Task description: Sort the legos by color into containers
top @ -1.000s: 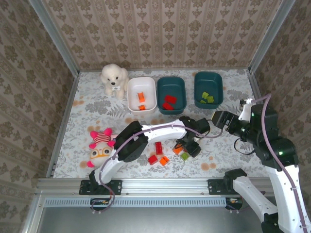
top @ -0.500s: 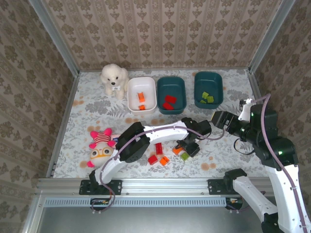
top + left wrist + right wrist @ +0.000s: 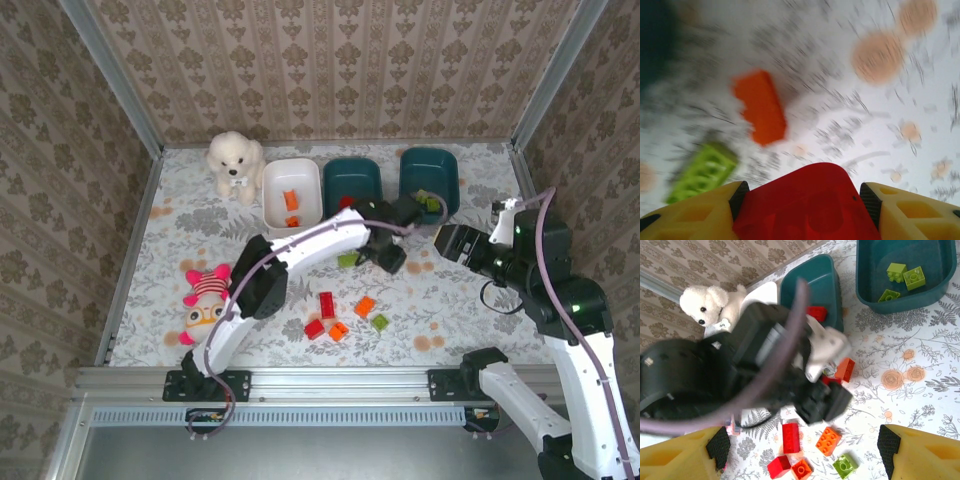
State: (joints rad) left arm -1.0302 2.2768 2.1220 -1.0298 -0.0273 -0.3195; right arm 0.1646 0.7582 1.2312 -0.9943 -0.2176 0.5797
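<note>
Left gripper [image 3: 388, 254]: closed on a red lego [image 3: 807, 207], held above the desk [image 3: 190, 225], near the middle teal container [image 3: 352, 162].
Right gripper [image 3: 445, 242]: fingers spread, empty, just beside my left one.
Risk: lego slips in a fast swing; arms clash.
Room: container rims close ahead; open desk to my left.

Both arms: white shells, black joint housings. Left arm [image 3: 315, 238] and right arm [image 3: 600, 390] each carry a mauve cable [image 3: 541, 235]. Fingers [image 3: 687, 212] yellow moulded plastic, black inner pads [image 3: 719, 445]
</note>
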